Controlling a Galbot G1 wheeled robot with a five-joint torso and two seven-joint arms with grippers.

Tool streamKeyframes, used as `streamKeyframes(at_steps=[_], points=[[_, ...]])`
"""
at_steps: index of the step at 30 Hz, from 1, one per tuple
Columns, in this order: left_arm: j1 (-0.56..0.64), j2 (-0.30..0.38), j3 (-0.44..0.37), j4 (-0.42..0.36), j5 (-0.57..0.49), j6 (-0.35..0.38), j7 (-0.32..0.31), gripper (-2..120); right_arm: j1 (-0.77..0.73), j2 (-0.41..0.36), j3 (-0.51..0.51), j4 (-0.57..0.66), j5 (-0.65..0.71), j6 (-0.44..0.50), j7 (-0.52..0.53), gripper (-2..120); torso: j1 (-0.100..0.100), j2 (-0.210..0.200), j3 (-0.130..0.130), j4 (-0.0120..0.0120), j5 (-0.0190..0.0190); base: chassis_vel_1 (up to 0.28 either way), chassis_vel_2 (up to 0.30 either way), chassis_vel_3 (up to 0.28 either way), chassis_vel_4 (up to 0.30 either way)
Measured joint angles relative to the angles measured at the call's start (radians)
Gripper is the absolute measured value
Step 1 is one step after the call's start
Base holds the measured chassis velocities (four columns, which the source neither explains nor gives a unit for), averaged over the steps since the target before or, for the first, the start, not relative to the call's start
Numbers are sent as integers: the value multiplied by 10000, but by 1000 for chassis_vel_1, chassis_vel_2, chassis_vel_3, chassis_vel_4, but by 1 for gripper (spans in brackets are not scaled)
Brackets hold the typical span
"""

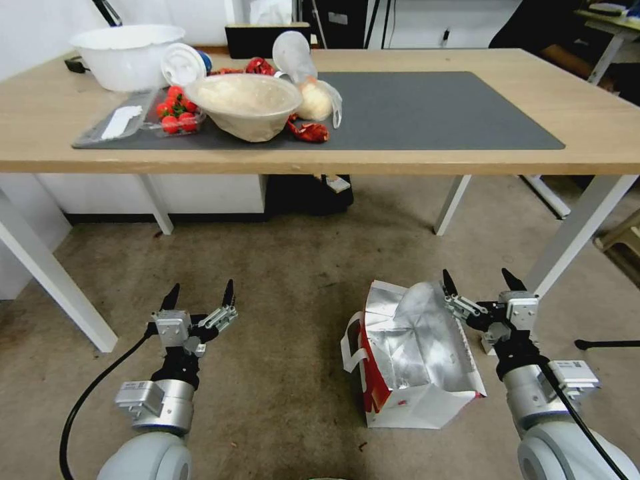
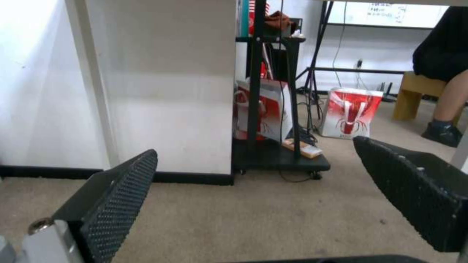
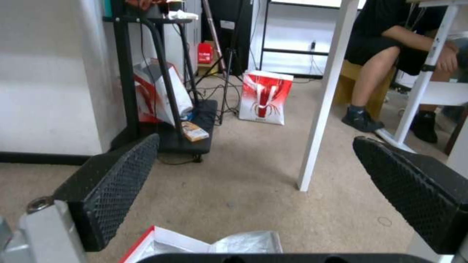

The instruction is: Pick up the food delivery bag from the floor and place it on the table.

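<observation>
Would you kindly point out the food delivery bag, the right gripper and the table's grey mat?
food delivery bag point(image 1: 417, 360): head view, on its silver foil lining.
right gripper point(image 1: 485, 283): head view, midway between its open fingertips.
grey mat point(image 1: 433, 113): head view, on its bare middle.

Table point(image 1: 427, 153), light wood w/ white legs, carries a dark grey mat point(image 1: 427, 110) across its middle. On the mat's left part: beige bowl point(image 1: 243, 103), tomatoes point(image 1: 177, 110) in a clear tray, clear plastic bag point(image 1: 310, 83) w/ something pale inside, red wrapper point(image 1: 308, 131). White basin point(image 1: 127, 55) sits at the table's back left corner. Floor point(image 1: 287, 287) is beige carpet; food delivery bag point(image 1: 413, 360) stands on it, foil lining open, in front of the table.
</observation>
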Motion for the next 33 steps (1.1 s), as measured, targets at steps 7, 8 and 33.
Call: streamKeyframes(at_steps=[7, 8, 33], points=[[-7, -2, -4, 17, -3, -4, 0, 100, 6, -6, -1, -9, -1, 6, 0, 100, -20, -282, -263, 0, 0, 0, 0, 0, 0], [-7, -2, -4, 17, -3, -4, 0, 100, 6, -6, -1, -9, -1, 6, 0, 100, -20, -282, -263, 0, 0, 0, 0, 0, 0], [-13, -2, 4, 105, 2, -41, 0, 100, 6, -67, 11, -13, -11, 46, -16, 100, -88, -905, -722, 0, 0, 0, 0, 0, 0]])
